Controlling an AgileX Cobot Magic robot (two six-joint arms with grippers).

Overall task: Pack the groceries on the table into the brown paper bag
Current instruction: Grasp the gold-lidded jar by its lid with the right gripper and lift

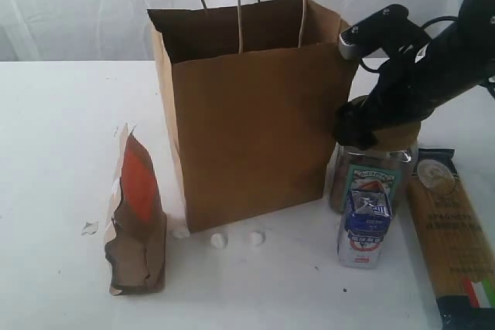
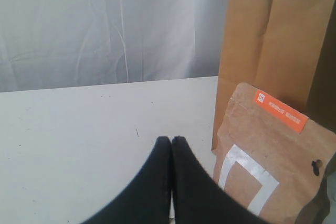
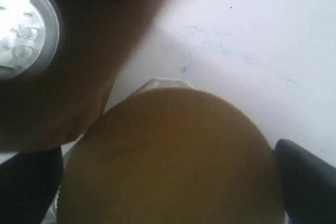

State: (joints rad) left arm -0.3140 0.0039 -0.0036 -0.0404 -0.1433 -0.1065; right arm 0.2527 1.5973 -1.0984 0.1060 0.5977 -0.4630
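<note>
Tabletop (image 1: 62, 191): left hand (image 2: 171, 139) pinched; right hand (image 3: 157, 150) wide, wrist view suggesting it straddles lid (image 3: 170, 169).

Pouch (image 1: 138, 218) left of bag (image 1: 247, 129); jar (image 1: 371, 173), carton (image 1: 365, 226), spaghetti packet (image 1: 452, 229) right.

Faint "SPAGHETTI" lettering on long spaghetti packet (image 1: 452, 245), other labels too blurred
</note>
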